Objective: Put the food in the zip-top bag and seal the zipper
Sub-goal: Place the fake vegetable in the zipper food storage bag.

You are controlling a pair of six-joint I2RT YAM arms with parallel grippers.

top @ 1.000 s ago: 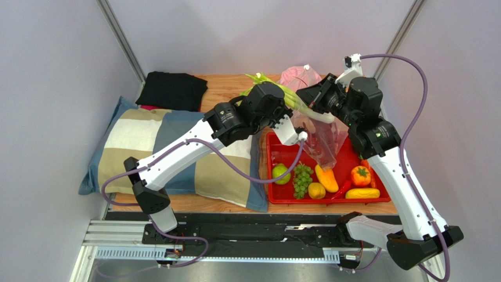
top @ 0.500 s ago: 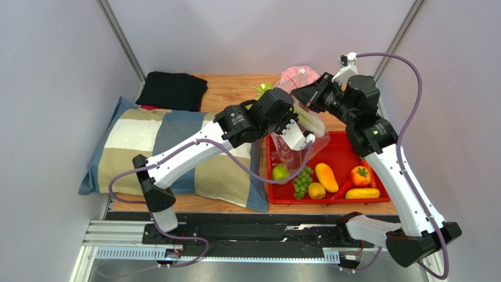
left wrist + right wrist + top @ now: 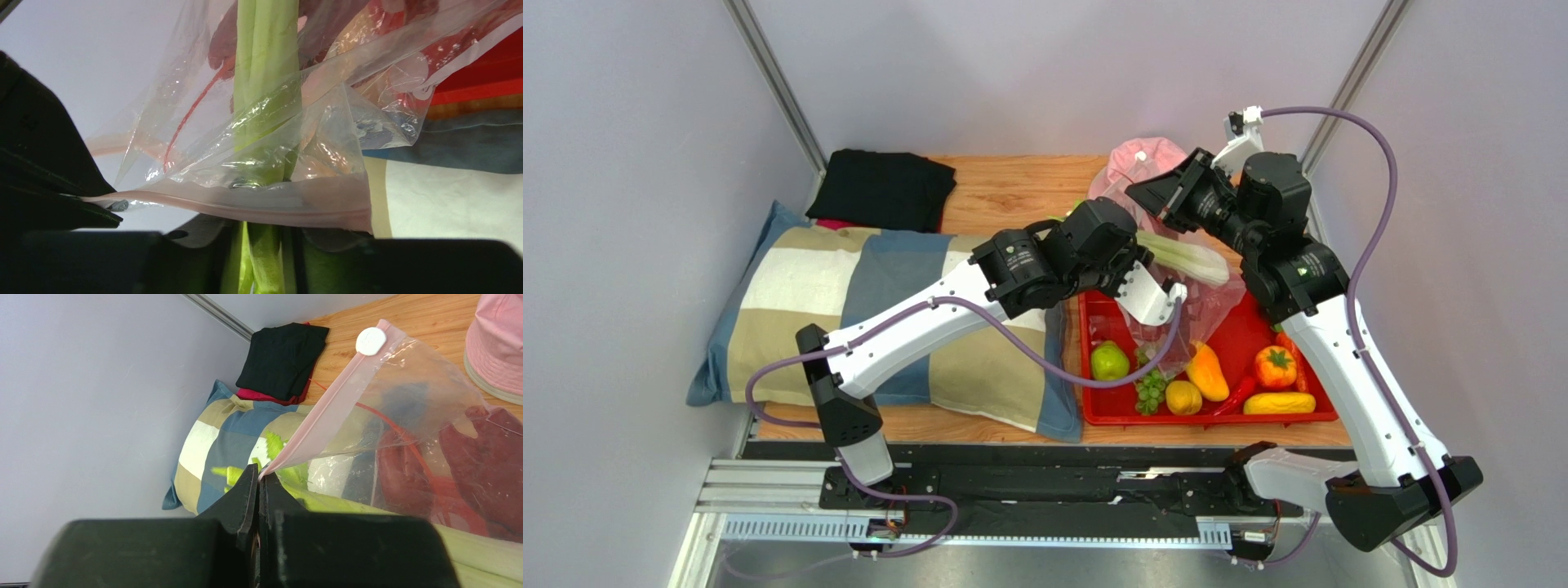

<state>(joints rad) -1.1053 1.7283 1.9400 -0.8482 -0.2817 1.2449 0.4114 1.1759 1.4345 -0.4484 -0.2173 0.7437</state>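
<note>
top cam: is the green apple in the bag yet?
No, the green apple sits on the red tray, outside the zip-top bag.

Celery stalk (image 3: 1182,259) partly in bag (image 3: 1205,301); apple (image 3: 1109,361) on tray (image 3: 1085,333)

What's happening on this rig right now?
The right gripper pinches the mouth edge of the bag, holding it above the red tray. The celery sticks partway into the bag, its end between the fingers of the left gripper; their grip is unclear. A lobster is inside; the apple and grapes lie on the tray.
</note>
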